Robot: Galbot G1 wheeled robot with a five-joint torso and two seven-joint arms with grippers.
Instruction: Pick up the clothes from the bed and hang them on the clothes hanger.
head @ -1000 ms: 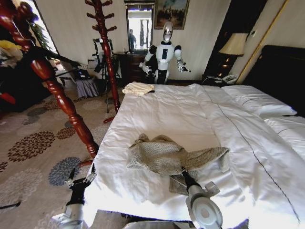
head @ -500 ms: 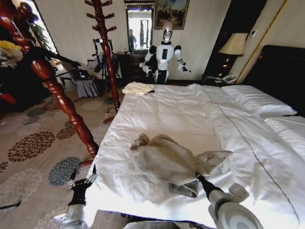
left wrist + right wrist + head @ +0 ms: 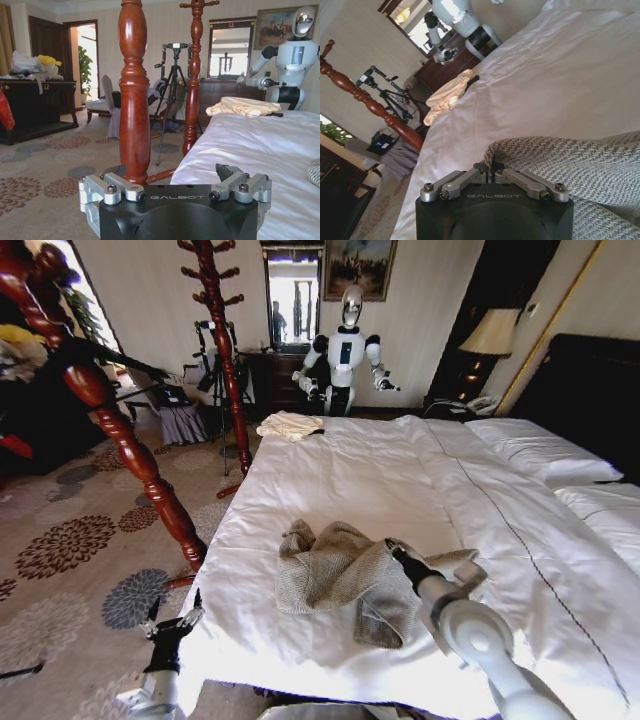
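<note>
Your right tool (image 3: 392,547) is closed on a fold of the cardigan (image 3: 335,575), which lies bunched on the near part of the bed (image 3: 400,480), a little left of the stitched line; in the right wrist view the fingers (image 3: 492,169) are pinched together with knit (image 3: 580,165) gathered at their tips. The hold looks thin, on one ridge of loose weave, so you risk the fabric sliding out as you lift, or only one layer rising while the sleeves drag across the duvet. The coarse knit could also snag on the tool's linkage. Your left tool (image 3: 175,187) hangs low beside the bed's near left edge, fingers spread apart and empty, close to the reddish coat stand (image 3: 130,460); swinging that arm up carelessly could knock the post. I can't make out the black hanger, so find it before you carry anything over.
</note>
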